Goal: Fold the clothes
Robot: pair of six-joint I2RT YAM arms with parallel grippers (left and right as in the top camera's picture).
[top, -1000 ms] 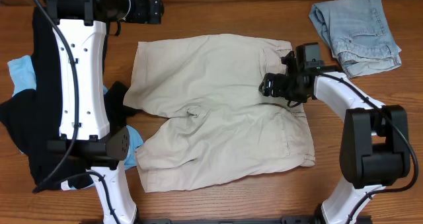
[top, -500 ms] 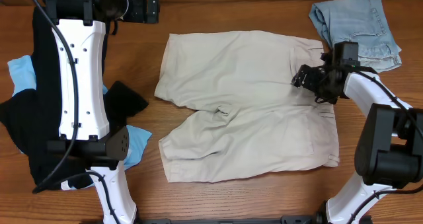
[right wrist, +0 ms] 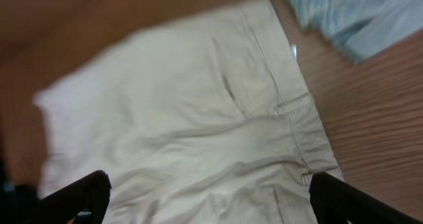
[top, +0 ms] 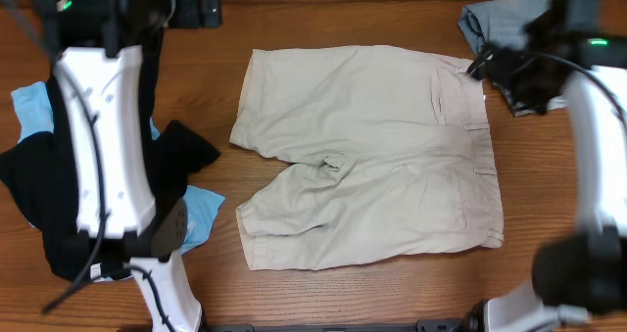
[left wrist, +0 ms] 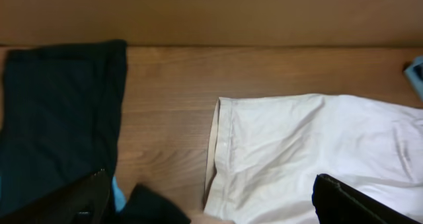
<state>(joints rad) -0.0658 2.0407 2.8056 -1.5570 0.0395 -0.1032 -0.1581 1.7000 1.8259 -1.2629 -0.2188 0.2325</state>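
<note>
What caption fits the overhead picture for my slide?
Beige shorts lie flat on the wooden table, black clothes piled nearby.

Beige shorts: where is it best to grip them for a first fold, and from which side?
Probably the near edge of the beige shorts: left claw on the near leg's hem, coming from the left, right claw on the waistband end, from the right. They lie flat, and both corners sit on bare table.
</note>
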